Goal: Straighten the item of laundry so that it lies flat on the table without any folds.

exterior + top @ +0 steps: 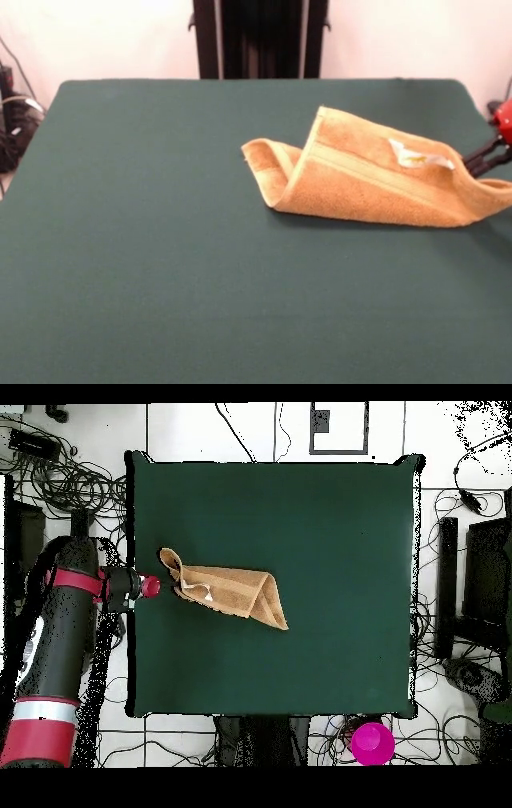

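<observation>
The orange-tan towel (360, 180) lies folded over itself on the right half of the green table (160, 240). Its left end curls into a roll, and its white tag (416, 158) faces up. The towel's right end is lifted off the cloth at the table's right edge. My gripper (474, 162) reaches in from that edge, its black fingers closed on the lifted end. In the overhead view the towel (235, 591) is a folded wedge left of the table's (330, 514) centre. There my gripper (172, 587) holds its left end at the table's left edge.
A black upright frame stands behind the far edge. Cables and black gear (16, 120) lie off the table's left side. In the overhead view a pink cup-like object (372, 742) sits on the floor below the table, and cables ring the table.
</observation>
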{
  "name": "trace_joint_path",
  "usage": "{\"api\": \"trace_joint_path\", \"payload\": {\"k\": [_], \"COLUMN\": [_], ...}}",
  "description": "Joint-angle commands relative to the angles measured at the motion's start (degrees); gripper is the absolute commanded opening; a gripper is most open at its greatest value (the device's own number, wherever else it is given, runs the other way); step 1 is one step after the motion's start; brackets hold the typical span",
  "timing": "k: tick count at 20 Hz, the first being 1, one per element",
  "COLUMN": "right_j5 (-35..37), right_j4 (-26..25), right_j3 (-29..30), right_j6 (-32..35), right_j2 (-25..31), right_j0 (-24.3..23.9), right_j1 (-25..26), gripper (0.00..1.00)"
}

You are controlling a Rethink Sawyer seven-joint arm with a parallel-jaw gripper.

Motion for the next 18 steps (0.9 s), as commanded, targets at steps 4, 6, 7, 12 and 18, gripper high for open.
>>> {"api": "trace_joint_path", "payload": {"k": [4,6,7,12,18], "right_j5": [6.99,6.58,6.43,4.13,0.99], "right_j4": [3.68,3.6,3.59,2.9,2.63], "right_j3": [-3.64,-4.08,-4.38,-3.13,-3.4], "right_j6": [17.75,18.01,18.04,17.93,17.07], "right_j2": [2.66,2.67,2.74,3.14,3.99], "right_j0": [1.54,1.26,1.03,1.23,0.27], "right_j1": [1.76,2.38,2.87,2.84,3.78], "gripper": [0.0,0.0,0.0,0.0,0.0]}}
